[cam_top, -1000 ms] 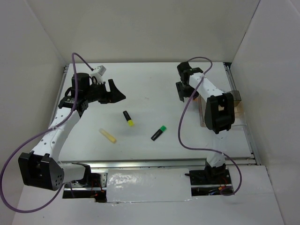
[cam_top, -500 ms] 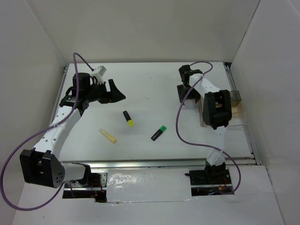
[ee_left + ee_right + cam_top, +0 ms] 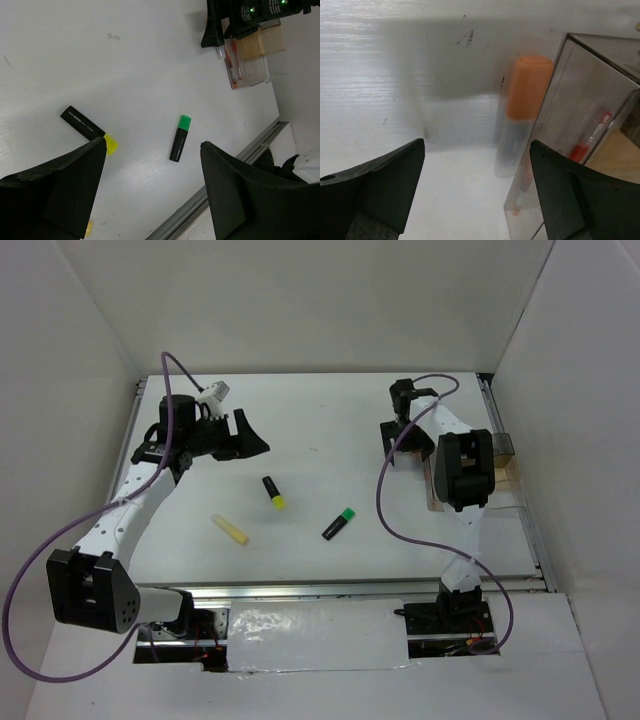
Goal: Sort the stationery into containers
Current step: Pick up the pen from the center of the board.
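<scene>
Stationery lies left of the organiser (image 3: 505, 462), four loose pieces on the table (image 3: 320, 410). Farthest from it, the left gripper (image 3: 250, 443) hangs spread and empty. Next come one pale yellow stick (image 3: 229, 530), then two black highlighters: a yellow-capped highlighter (image 3: 273, 491) and a green-capped highlighter (image 3: 339, 523). The right gripper (image 3: 393, 447), also spread and empty, hangs over one orange-capped marker (image 3: 520, 120) just beside the organiser's clear wall. Two red pens sit inside a clear compartment.

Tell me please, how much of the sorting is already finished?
Done: two red pens lie inside the organiser. In hand: nothing; the right claw is open over the orange-capped marker beside it. Remaining: that marker, the yellow-capped highlighter, green-capped highlighter and pale yellow stick on the table.
</scene>
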Action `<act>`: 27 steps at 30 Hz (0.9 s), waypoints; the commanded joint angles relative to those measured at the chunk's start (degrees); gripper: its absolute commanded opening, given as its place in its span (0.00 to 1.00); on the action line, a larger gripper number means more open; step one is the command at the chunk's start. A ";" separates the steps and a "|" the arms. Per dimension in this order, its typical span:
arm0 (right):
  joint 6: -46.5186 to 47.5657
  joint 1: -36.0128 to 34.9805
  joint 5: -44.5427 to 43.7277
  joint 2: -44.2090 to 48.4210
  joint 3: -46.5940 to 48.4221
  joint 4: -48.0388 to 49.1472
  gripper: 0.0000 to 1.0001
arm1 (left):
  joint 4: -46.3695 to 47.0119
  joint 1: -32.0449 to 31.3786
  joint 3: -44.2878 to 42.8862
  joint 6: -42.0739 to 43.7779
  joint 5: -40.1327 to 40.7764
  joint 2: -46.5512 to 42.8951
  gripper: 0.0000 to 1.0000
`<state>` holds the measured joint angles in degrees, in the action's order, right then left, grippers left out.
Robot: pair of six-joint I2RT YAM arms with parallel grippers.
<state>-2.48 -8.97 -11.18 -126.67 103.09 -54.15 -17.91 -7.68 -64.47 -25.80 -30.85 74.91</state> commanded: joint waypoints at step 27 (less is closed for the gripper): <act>1.16 2.82 10.73 -3.93 5.28 -4.47 0.96 | 2.88 0.21 -1.63 -2.15 -2.81 2.87 0.87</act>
<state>-2.61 -6.26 -3.53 -130.34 106.54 -55.81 -17.47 -7.70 -64.49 -27.38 -31.90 77.10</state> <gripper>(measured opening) 0.957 0.876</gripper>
